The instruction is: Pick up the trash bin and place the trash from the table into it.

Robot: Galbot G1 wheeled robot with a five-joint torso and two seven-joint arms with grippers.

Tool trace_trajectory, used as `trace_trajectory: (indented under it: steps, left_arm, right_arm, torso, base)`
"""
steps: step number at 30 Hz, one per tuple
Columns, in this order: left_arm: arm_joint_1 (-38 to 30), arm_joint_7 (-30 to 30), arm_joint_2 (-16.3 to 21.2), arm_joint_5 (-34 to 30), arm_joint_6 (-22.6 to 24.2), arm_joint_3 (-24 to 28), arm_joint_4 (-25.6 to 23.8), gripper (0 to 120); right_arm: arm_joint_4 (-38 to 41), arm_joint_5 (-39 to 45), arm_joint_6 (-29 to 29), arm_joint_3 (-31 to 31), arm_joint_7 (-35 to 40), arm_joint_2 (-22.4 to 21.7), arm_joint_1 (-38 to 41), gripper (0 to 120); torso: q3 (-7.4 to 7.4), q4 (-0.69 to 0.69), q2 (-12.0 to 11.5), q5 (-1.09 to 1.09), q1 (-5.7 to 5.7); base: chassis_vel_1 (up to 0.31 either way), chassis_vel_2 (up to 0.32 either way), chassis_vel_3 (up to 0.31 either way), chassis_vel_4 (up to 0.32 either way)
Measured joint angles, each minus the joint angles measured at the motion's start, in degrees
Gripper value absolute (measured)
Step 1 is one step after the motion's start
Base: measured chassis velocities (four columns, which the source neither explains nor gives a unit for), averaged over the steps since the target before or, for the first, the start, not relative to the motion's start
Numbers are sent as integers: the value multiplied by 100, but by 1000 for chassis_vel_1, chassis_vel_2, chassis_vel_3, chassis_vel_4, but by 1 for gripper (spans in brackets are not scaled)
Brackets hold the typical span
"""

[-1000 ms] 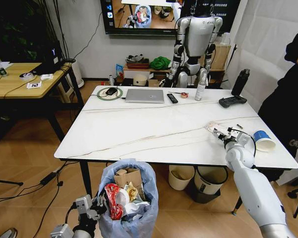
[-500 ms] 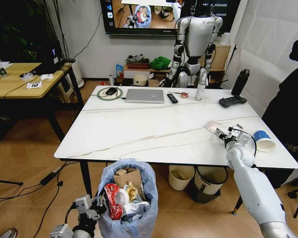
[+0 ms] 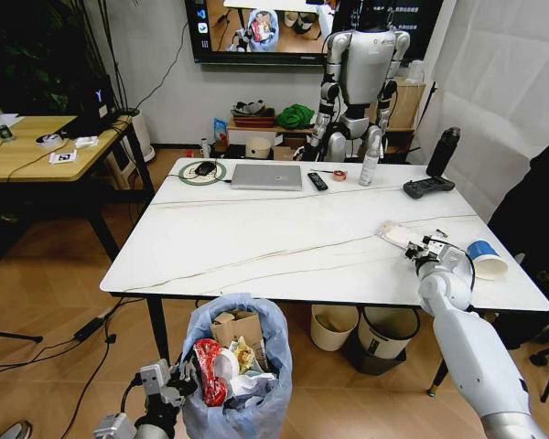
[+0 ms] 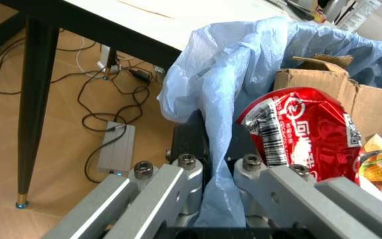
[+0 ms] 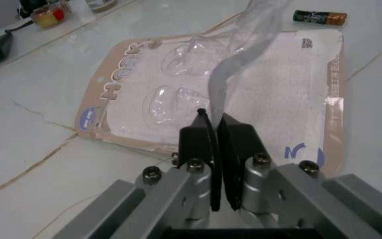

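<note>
Right gripper (image 5: 215, 130): fingers pinched on clear plastic pack (image 5: 211, 94), on the table (image 3: 284, 242) near its right edge.
Left gripper (image 4: 208, 164): clamped on trash bin (image 3: 236, 366) rim, below table's front edge.
Paper cup (image 3: 484, 259): lying beside right gripper.

Other stuff around the right gripper (image 3: 419, 252)
A small battery (image 5: 319, 18) lies just past it. Far ahead of it sit a gray laptop (image 3: 267, 176), a black remote (image 3: 317, 181) and a black controller (image 3: 428, 187). A cream bin (image 3: 334, 326) and a white bin (image 3: 384, 338) stand on the floor below it.
</note>
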Motion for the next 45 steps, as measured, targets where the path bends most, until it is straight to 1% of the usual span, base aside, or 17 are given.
trace_trajectory:
  steps: [10, 16, 22, 23, 26, 27, 29, 32, 35, 38, 45]
  left_arm:
    - [-8, 0, 0, 0, 0, 9, 23, 1]
    - [-8, -2, 11, 0, 0, 6, 24, 1]
    - [-14, -7, 14, 1, 1, 23, 25, 1]
    - [-17, -9, 16, 2, 0, 30, 24, 1]
    - [-21, -17, 29, 6, 2, 42, 18, 1]
    - [-21, -17, 29, 6, 2, 42, 18, 1]
    - [-25, -17, 33, 6, 2, 41, 6, 1]
    - [-29, -17, 39, 5, 2, 26, 4, 1]
    - [-29, -17, 40, 3, 2, 15, 4, 1]
    - [-24, -18, 36, 2, 2, 5, -13, 1]
    - [-30, -18, 16, 5, 3, 8, -37, 1]
  right_arm:
    - [-7, 4, 49, 0, -63, 11, -2, 0]
    - [239, 167, 69, -4, -93, -88, -82, 0]
    - [728, 396, 75, -68, -116, -311, -318, 0]
    - [879, 468, 75, -81, -123, -355, -396, 0]
    - [1429, 651, 49, -166, -120, -552, -622, 0]
    - [1429, 651, 49, -166, -120, -552, -622, 0]
    - [1747, 739, 25, -241, -105, -671, -727, 0]
    - [2317, 837, 3, -448, -47, -873, -855, 0]
    - [2487, 855, 6, -546, -40, -947, -885, 0]
    - [2716, 947, 50, -774, -40, -1069, -888, 0]
    - [2731, 950, 88, -982, -71, -1105, -816, 0]
  torso:
    - [0, 0, 0, 0, 0]
    - [0, 0, 0, -1, 0]
    - [0, 1, 0, -1, 0]
    - [0, -1, 0, 0, 0]
    - [0, 0, 0, 0, 0]
    - [0, 0, 0, 0, 0]
    - [0, 0, 0, -1, 0]
    - [-1, 0, 0, -2, 0]
    - [0, 0, 0, 0, 0]
    - [0, 0, 0, -2, 0]
    - [0, 1, 0, 0, 1]
  base:
    - [0, 0, 0, 0]
    - [0, 0, 0, 0]
    - [0, 0, 0, 0]
    - [0, 0, 0, 0]
    - [0, 0, 0, 0]
    - [0, 0, 0, 0]
    - [0, 0, 0, 0]
    - [0, 0, 0, 0]
    - [0, 0, 0, 0]
    - [0, 0, 0, 0]
    - [0, 0, 0, 0]
